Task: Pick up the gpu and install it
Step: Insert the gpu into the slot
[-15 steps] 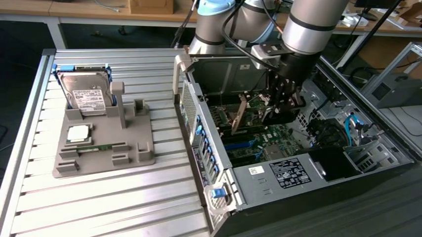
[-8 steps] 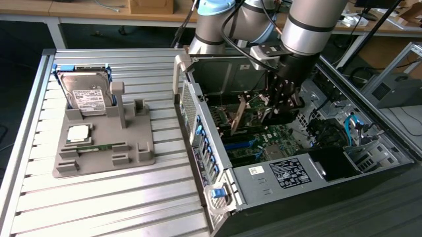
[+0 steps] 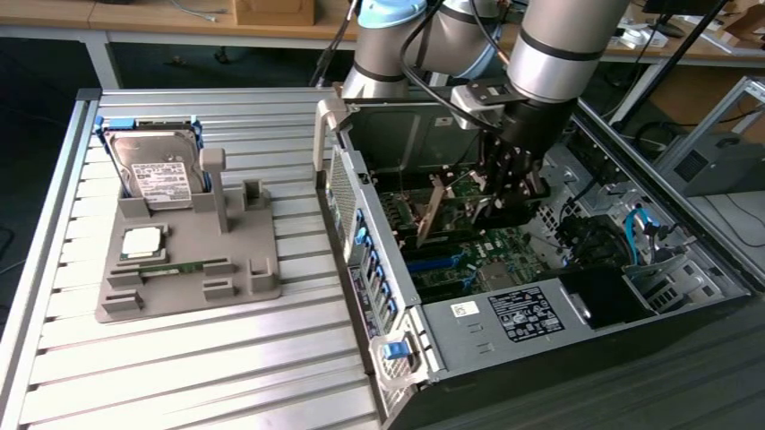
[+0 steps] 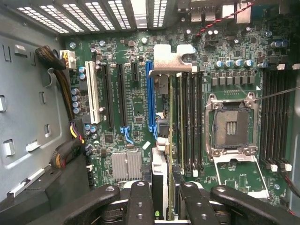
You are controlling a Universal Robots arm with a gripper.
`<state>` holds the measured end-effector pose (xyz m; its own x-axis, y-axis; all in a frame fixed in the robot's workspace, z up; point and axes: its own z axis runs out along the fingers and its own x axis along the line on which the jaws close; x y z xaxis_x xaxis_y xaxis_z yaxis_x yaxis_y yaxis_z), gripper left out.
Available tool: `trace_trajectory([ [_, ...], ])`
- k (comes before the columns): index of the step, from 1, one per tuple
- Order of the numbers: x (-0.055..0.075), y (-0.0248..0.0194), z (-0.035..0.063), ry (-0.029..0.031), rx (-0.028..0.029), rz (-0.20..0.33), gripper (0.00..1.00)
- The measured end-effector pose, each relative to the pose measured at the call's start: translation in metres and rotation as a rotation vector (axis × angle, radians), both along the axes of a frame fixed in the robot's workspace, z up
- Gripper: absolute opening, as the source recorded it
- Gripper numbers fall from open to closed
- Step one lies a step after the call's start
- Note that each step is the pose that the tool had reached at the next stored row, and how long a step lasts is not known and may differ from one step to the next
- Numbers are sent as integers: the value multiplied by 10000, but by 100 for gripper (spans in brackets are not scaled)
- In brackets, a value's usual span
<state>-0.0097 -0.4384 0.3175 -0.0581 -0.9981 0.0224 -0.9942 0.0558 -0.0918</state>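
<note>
Fingers point(image 4: 140, 201) of the end effector point(image 3: 511, 199) are clenching the gpu point(image 3: 421, 215), which is hanging edge-down inside the open computer case point(image 3: 502, 269) lying on its side on the slatted metal surface point(image 3: 179, 358). Seen from the wrist, the gpu point(image 4: 164, 154) is showing as a thin upright board running away from the end effector point(image 4: 164, 199), with its silvery end bracket point(image 4: 171, 58) at the far end, near the case's vented rear wall point(image 4: 93, 14). The card is standing just beside the blue expansion slot point(image 4: 150, 98) on the motherboard point(image 4: 136, 108), between that slot and the bank of dark memory slots point(image 4: 190, 122); whether its lower edge is touching the board, I cannot tell. Past those memory slots, the bare processor socket point(image 4: 232, 126) is lying with its metal frame in place. In the exterior view the arm point(image 3: 556, 54) is reaching down into the case from above, and the green card is sitting tilted above the motherboard point(image 3: 478, 251), near the case's perforated wall point(image 3: 347, 193). Well apart from the case, toward the exterior view's left, a grey parts holder point(image 3: 192, 260) is resting on the surface, carrying a silver hard drive point(image 3: 156, 170) leaning upright in its blue cradle, a processor chip point(image 3: 141, 240) lying flat, and a narrow green memory stick point(image 3: 179, 267) in a groove just beside the chip.
</note>
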Motion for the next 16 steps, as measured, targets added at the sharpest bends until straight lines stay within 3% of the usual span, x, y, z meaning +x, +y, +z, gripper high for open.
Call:
trace_trajectory([
  [16,-17,-6,-31,0,-1,0,27],
])
